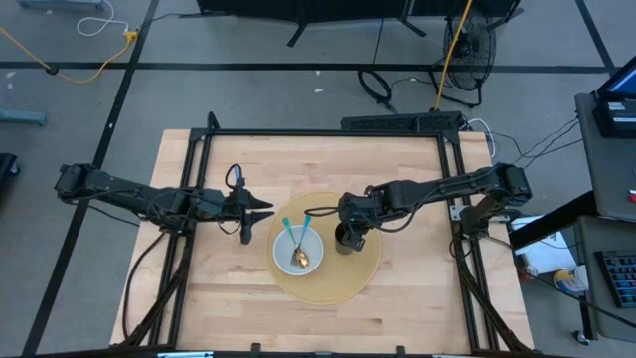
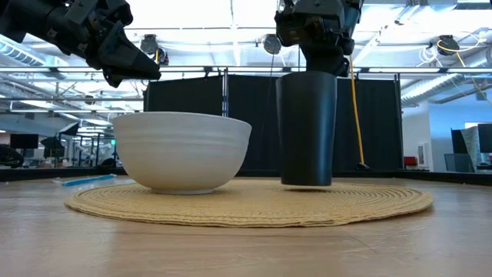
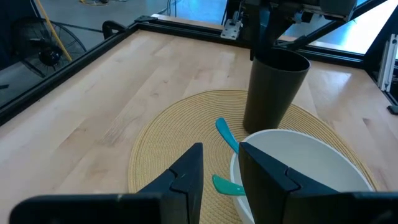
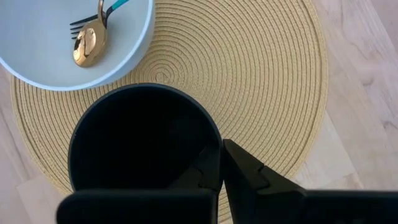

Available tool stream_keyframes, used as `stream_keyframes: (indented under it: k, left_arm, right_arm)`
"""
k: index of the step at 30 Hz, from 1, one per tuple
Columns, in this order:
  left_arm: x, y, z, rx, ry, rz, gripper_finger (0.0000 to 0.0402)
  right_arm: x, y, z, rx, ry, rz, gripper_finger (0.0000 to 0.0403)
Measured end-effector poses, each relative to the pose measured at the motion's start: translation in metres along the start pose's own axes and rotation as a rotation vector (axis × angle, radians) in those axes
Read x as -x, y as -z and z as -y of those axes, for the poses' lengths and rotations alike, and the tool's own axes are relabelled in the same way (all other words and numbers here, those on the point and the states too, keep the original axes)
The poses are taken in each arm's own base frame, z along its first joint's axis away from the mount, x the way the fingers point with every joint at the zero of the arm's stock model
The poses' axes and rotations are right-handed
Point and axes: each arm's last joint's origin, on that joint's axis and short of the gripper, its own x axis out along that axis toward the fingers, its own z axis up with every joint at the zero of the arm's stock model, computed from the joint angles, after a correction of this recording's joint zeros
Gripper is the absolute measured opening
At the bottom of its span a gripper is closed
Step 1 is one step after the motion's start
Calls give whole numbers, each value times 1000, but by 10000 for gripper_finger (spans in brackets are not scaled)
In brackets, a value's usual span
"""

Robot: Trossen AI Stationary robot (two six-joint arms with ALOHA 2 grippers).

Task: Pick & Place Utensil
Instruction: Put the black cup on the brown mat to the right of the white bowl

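Wooden table [image 1: 397,179] carries round woven mat [image 1: 353,283] under bowl [image 1: 310,246]

Bowl [image 1: 298,249] and cup [image 1: 349,237] on placemat [image 1: 338,283]

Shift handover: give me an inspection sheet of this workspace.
Surface: wooden table with a round woven mat.
Job's things: white bowl on the mat holds a gold spoon and fork with teal handles; black cup stands upright beside it.
Clutter: blue pen-like thing on the table off the mat.
Grippers: left pincer hovers off the mat beside the bowl, slightly open, empty; right pincer shut on the cup's rim.
Cables: yellow cord and dark leads on the floor beyond the table.
Surroundings: fan, black curtains.
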Motion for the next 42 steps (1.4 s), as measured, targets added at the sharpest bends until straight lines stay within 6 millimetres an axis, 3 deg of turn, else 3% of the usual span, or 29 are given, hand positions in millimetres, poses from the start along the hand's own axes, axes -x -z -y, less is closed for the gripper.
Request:
stream_keyframes:
  k: [42]
  left_arm:
    - [0,1,0,4,-1,-8,108]
  right_arm:
    - [-9,0,-3,-15,6,-15,5]
